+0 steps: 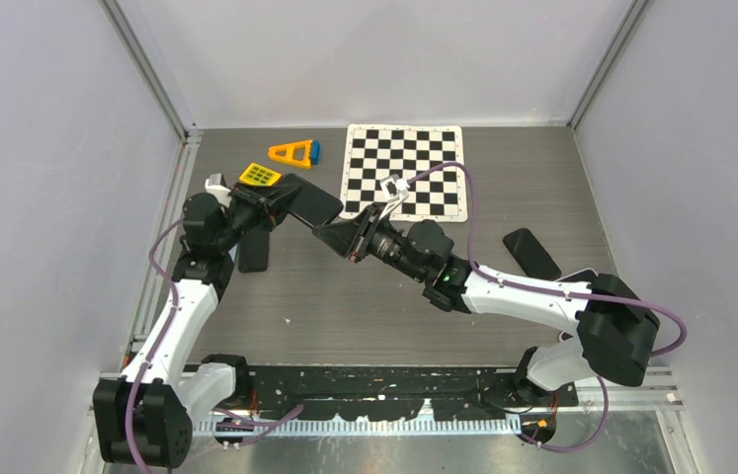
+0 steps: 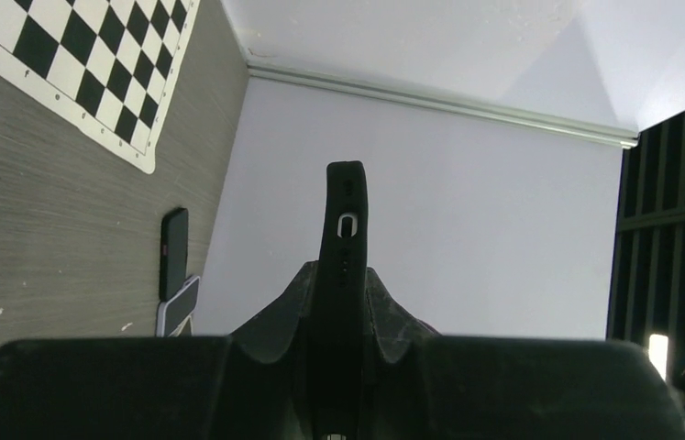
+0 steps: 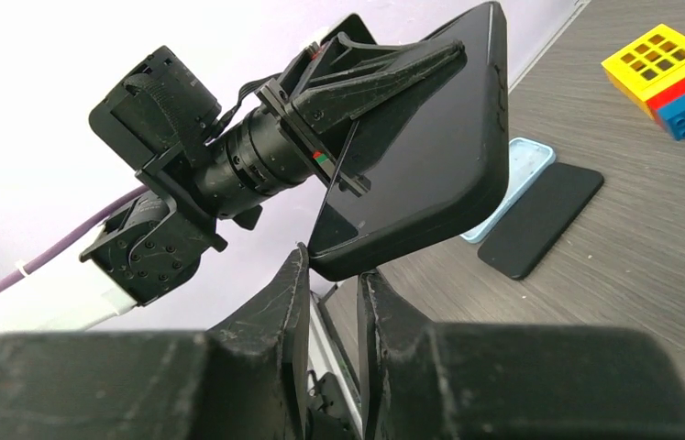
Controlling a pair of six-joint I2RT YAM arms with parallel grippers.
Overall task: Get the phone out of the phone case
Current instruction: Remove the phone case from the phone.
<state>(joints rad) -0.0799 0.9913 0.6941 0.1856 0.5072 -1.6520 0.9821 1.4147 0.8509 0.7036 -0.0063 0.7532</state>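
1. One cased phone point(image 1: 313, 204), black, was held up off the surface point(image 1: 365, 306), clamped edge-on in the left gripper point(image 1: 279, 197) jaws.
2. Right gripper point(image 3: 333, 266) jaws were narrowly apart on either side of the phone's lower corner. Couldn't tell if they were actually pinching it.
3. Two flat items lay by the left arm, side by side: one left black slab point(image 3: 540, 220) and one light blue case point(image 3: 514, 179).
4. Two more lay on the right side: one right black slab point(image 1: 531, 253) and one pale case point(image 2: 178, 307) just beside it.
5. One chessboard mat point(image 1: 404, 171) lay at the far edge.
6. Five toy pieces were left of the mat: one yellow brick point(image 1: 259, 175) joined to a red and a blue one, one orange triangle point(image 1: 290, 153), and one blue block point(image 1: 314, 151) touching the triangle.
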